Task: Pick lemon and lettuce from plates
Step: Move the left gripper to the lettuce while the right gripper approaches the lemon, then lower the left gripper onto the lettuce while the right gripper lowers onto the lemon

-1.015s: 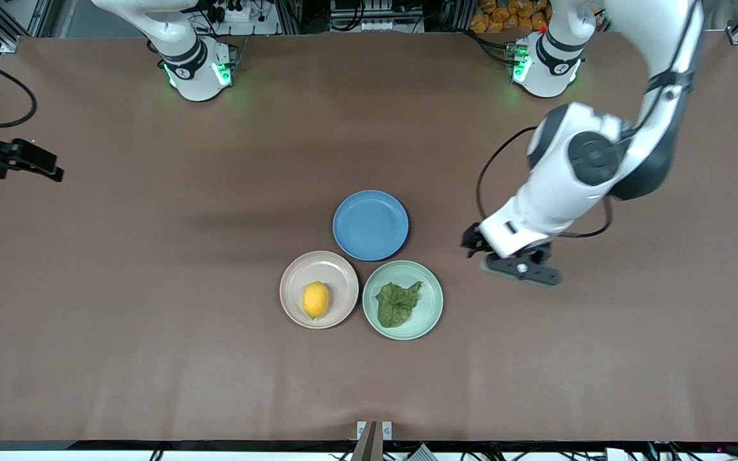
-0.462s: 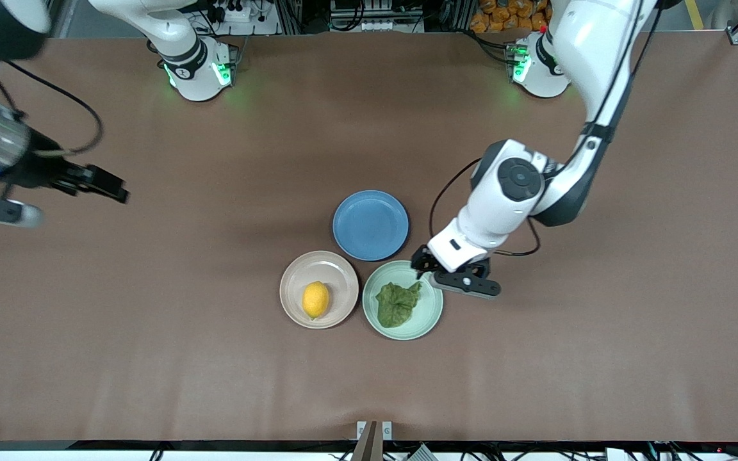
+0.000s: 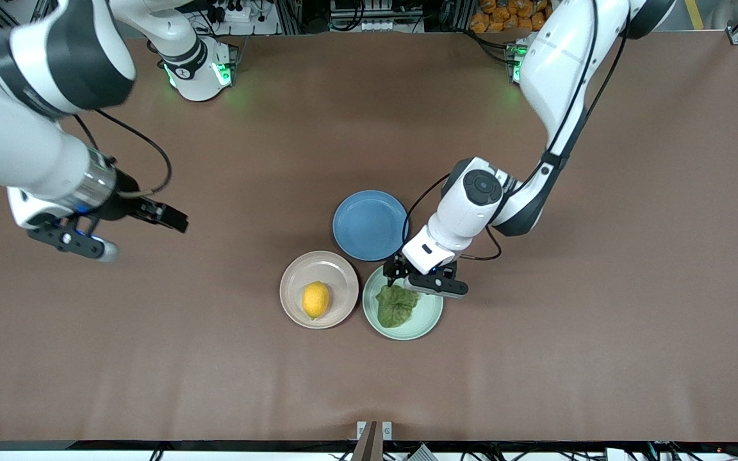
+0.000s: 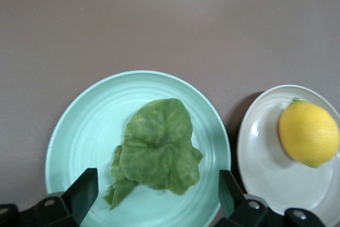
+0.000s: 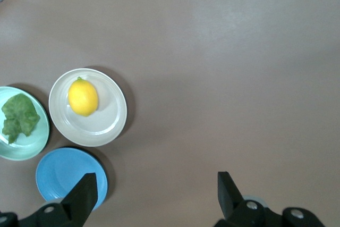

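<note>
The lemon (image 3: 316,299) lies on the beige-pink plate (image 3: 334,269). The lettuce (image 3: 396,305) lies on the mint green plate (image 3: 423,317) beside it. My left gripper (image 3: 401,280) is open and empty, low over the mint plate's edge next to the blue plate. In the left wrist view its fingers (image 4: 79,195) stand either side of the lettuce (image 4: 156,147) on the mint plate (image 4: 79,131), with the lemon (image 4: 309,134) beside. My right gripper (image 3: 173,219) is open and empty over bare table toward the right arm's end. The right wrist view shows the lemon (image 5: 83,98) and lettuce (image 5: 19,116) far off.
An empty blue plate (image 3: 370,225) touches both plates, farther from the front camera; it also shows in the right wrist view (image 5: 64,176). The brown table (image 3: 535,384) spreads wide around the three plates.
My left arm has swung in from its end of the table to over the mint plate. My right arm has moved in from the table's edge toward the plates.
</note>
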Robot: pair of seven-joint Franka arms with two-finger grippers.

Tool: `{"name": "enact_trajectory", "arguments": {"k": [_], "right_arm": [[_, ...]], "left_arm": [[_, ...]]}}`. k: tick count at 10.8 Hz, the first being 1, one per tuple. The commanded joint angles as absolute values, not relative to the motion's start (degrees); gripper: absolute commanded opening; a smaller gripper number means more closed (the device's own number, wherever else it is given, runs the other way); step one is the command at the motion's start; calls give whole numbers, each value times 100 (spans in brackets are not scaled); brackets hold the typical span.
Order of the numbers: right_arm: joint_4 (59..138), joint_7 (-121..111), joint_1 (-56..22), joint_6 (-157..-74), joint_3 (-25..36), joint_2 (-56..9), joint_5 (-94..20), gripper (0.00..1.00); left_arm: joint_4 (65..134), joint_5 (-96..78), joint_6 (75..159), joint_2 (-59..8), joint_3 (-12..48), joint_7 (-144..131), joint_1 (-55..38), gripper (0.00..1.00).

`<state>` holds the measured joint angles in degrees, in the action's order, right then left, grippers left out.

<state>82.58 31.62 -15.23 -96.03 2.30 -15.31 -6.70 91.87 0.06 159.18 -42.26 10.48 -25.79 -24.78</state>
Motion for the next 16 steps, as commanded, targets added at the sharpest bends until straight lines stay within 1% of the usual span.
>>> {"name": "enact_trajectory", "arguments": {"k": [1, 2, 3, 4, 6, 7, 8, 10, 12, 13, 14, 15, 16], "right_arm": [[8218, 3821, -1775, -10053, 255, -2055, -800, 100], [8218, 4032, -1941, -10255, 255, -2231, -800, 100], [8218, 4182, -2099, -10527, 255, -2406, -800, 100], [8218, 4262, -2231, -10782, 255, -2582, -800, 100], [8209, 4298, -2407, -11239, 255, -2908, -809, 100], [8209, 4446, -2478, -11476, 246, -3074, -817, 100], [8209, 4586, -2505, -11748, 246, -3250, -826, 100], [8200, 4963, -2680, -12197, 246, -3549, -826, 100], [8191, 5316, -2777, -12418, 246, -3761, -826, 100], [8183, 5422, -2864, -12549, 255, -3875, -809, 100], [8183, 5545, -2909, -12794, 255, -3998, -809, 100], [8183, 5659, -2970, -12953, 255, -4130, -800, 100], [8174, 5799, -3066, -13086, 255, -4270, -774, 100]], "left_arm": [[9062, -79, 16661, -4762, 976, -2663, -2601, 100], [8957, -79, 16890, -4955, 976, -2663, -2602, 100], [8756, -79, 16927, -5140, 967, -2663, -2636, 100], [8632, -70, 16928, -5220, 949, -2663, -2715, 100], [8622, -18, 16928, -5203, 940, -2628, -2716, 100], [8622, 26, 16928, -5212, 862, -2602, -2812, 97], [8622, 131, 16928, -5212, 618, -2602, -3013, 89], [8631, 359, 16928, -5229, 379, -2593, -3199, 87], [8640, 606, 16928, -5229, 334, -2602, -3217, 86], [8640, 615, 16928, -5229, 325, -2593, -3225, 84], [8640, 702, 16928, -5229, 325, -2601, -3226, 79], [8640, 729, 16928, -5264, 325, -2602, -3226, 78], [8631, 729, 16919, -5282, 325, -2602, -3226, 72]]}}
